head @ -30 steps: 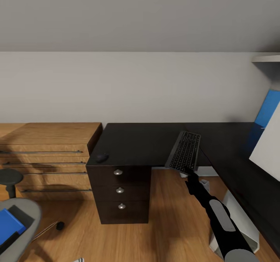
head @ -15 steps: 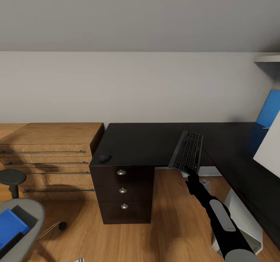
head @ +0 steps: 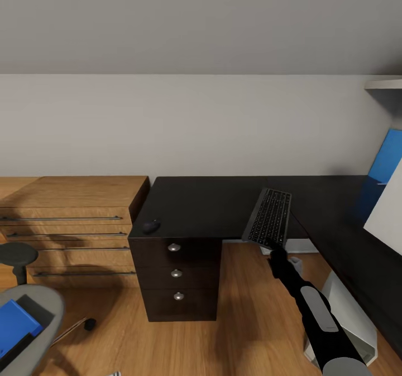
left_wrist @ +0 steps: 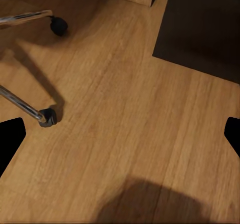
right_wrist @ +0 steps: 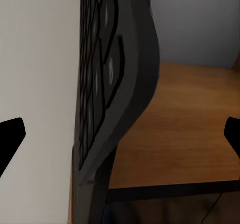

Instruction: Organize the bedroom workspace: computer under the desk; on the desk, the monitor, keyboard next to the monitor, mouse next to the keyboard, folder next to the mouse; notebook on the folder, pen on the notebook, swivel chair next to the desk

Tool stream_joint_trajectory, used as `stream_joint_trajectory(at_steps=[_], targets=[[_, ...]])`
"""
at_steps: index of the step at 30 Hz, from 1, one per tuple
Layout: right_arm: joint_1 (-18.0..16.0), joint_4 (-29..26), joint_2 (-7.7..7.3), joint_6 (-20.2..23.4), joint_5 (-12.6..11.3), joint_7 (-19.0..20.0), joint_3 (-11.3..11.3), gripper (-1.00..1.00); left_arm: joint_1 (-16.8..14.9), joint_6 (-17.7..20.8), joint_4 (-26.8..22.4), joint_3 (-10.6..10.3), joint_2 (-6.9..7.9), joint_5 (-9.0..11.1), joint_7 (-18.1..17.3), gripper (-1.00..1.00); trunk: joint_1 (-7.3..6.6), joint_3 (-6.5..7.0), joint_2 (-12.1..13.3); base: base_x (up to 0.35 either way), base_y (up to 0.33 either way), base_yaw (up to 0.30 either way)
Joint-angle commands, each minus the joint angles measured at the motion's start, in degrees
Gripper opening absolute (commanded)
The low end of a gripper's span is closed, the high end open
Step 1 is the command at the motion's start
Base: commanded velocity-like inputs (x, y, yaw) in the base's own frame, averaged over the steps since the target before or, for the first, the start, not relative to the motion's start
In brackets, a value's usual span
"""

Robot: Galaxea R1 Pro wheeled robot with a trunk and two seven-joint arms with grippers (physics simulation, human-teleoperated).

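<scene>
The tabletop [head: 212, 203] was glossy black, its drawer unit [head: 176, 278] black with silver knobs. The keyboard [head: 269, 218] was black with dark grey keys; the mouse [head: 149, 226] black. The dresser [head: 67, 225] and floor [head: 245, 320] showed light wood grain. The folder [head: 14, 324] was bright blue.

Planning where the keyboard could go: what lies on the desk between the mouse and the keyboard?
Nothing: in the head view, bare black desk top separates the mouse from the keyboard.

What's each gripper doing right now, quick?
Left gripper: open, holding nothing, over the wooden floor.
Right gripper: open around the keyboard's near end, not gripping it.
</scene>
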Motion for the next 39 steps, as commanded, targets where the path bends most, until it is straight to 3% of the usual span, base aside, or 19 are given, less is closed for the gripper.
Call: stream_joint_trajectory(at_steps=[1, 8, 27, 28, 39], targets=[[0.0, 0.0, 0.01, 0.0, -0.4, 0.1, -0.1, 1.0, 0.0, 0.3, -0.1, 0.0, -0.03, 0.3, 0.1, 1.0, 0.0, -0.04, 0.0, 0.0, 0.0, 0.0], [0.0, 0.1, 0.02, -3.5, -0.3, 0.1, -0.1, 1.0, 0.0, 0.3, 0.0, 0.0, -0.03, 0.3, 0.1, 1.0, 0.0, -0.04, 0.0, 0.0, 0.0, 0.0], [0.0, 0.1, 0.04, -4.1, -0.4, -0.3, 0.0, 1.0, 0.0, 0.3, 0.0, 0.0, -0.03, 0.3, 0.1, 1.0, 0.0, -0.04, 0.0, 0.0, 0.0, 0.0], [0.0, 0.1, 0.04, -4.0, -0.4, -0.3, 0.0, -1.0, 0.0, 0.3, 0.0, 0.0, -0.03, 0.3, 0.1, 1.0, 0.0, -0.04, 0.0, 0.0, 0.0, 0.0], [0.0, 0.1, 0.04, -3.9, -0.4, -0.5, 0.0, -1.0, 0.0, 0.3, 0.0, 0.0, -0.03, 0.3, 0.1, 1.0, 0.0, -0.04, 0.0, 0.0, 0.0, 0.0]])
